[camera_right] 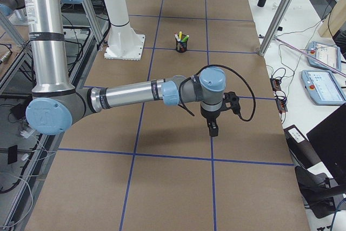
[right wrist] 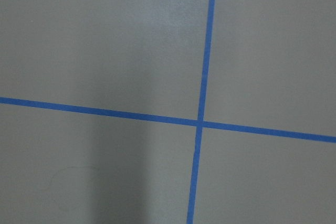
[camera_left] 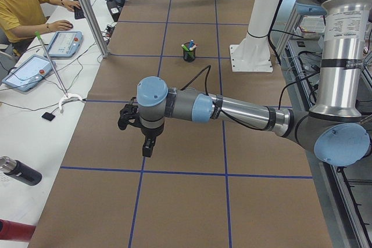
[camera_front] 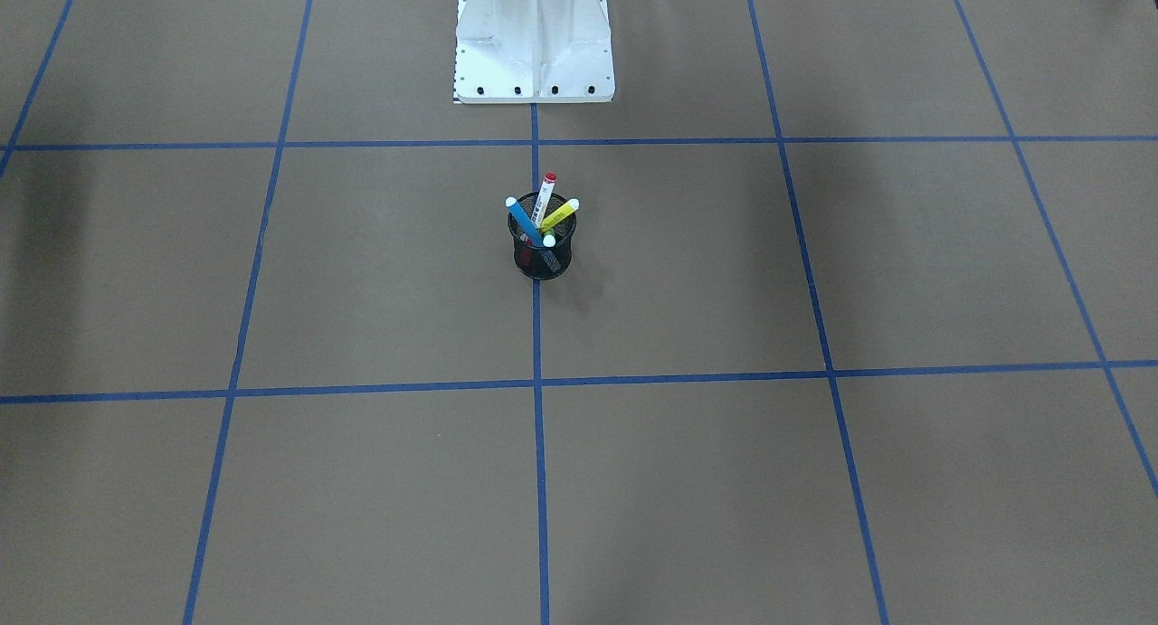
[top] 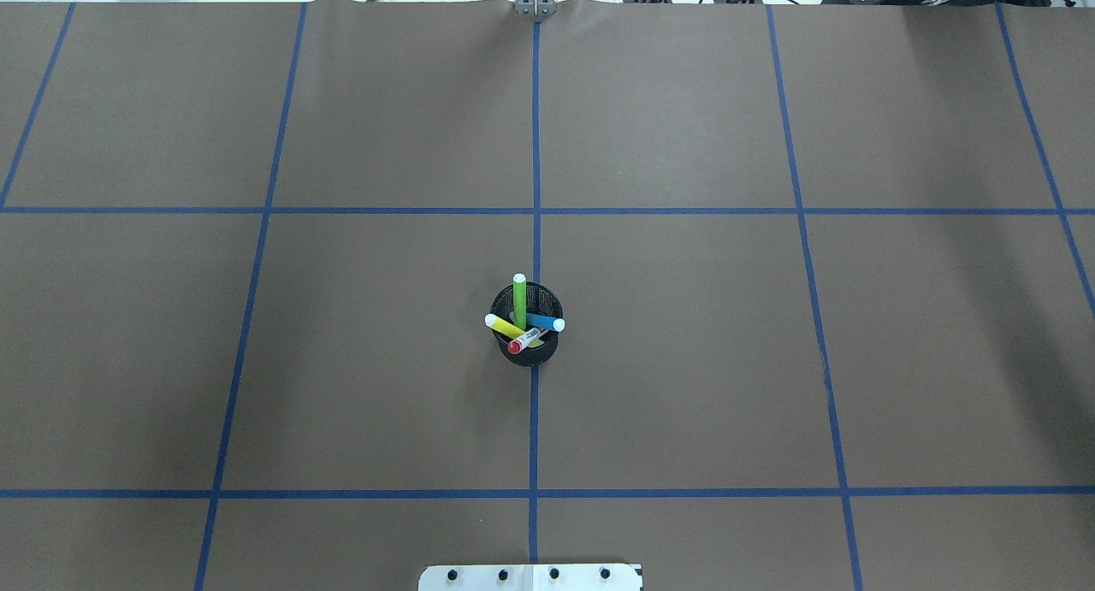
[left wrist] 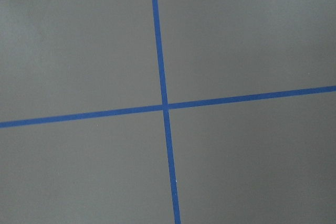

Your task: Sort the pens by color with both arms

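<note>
A black mesh cup [top: 529, 354] stands on the centre blue tape line [top: 534, 420] of the brown paper-covered table [top: 342, 360]. It holds the yellow pen [top: 505, 325], light green pen [top: 519, 300], red-capped white pen [top: 523, 343] and blue pen [top: 543, 322], their lower ends hidden. Only the side views show the left gripper [camera_left: 147, 150] and right gripper [camera_right: 212, 130], over bare paper well apart from the cup. Whether their fingers are apart or together cannot be told. The wrist views show only crossed tape.

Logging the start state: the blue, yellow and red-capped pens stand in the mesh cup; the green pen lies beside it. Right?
No: the green pen stands in the mesh cup too, leaning on its rim; the overhead exterior view shows it.
</note>
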Robot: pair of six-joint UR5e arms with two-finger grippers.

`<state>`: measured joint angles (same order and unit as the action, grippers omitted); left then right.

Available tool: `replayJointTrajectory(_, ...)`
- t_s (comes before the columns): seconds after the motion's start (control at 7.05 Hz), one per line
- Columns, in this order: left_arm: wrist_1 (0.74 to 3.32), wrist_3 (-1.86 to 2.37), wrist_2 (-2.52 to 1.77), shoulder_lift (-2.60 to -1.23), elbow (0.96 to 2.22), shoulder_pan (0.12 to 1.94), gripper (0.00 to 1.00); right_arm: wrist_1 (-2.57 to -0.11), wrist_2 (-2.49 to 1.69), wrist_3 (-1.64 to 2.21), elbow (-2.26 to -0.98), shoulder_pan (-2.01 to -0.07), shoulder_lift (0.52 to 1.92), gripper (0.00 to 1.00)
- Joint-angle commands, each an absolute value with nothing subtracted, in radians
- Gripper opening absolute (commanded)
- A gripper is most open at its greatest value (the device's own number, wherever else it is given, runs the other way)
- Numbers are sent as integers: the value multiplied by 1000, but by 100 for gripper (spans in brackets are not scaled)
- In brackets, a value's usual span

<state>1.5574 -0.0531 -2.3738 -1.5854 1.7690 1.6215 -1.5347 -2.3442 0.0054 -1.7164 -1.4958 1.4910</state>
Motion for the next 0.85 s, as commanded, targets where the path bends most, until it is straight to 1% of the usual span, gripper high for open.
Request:
replayJointTrajectory(0.0, 1696, -52, -2384, -1588, 1769, 1618, 100, -1497, -2376, 148, -1729, -1390, 1407, 99)
replayJointTrajectory(0.14, 1753, -52, -2405, -1577, 1749, 1609, 100, -1497, -2397, 211, -1759, -1340, 1378, 99)
replayJointTrajectory(0.43, 1755, -45, -2405, -1606, 1746, 1533, 100, -1497, -2392, 482, -1827, -1193, 1287, 99)
replayJointTrajectory(0.57, 1762, 66, -2405, -1636, 1744, 1511, 100, -1499, -2370, 634, -1845, -1125, 1234, 98)
replayJointTrajectory(0.71, 1761, 134, -2404, -1658, 1749, 1478, 100, -1502, -2294, 802, -1891, -1038, 1209, 98)
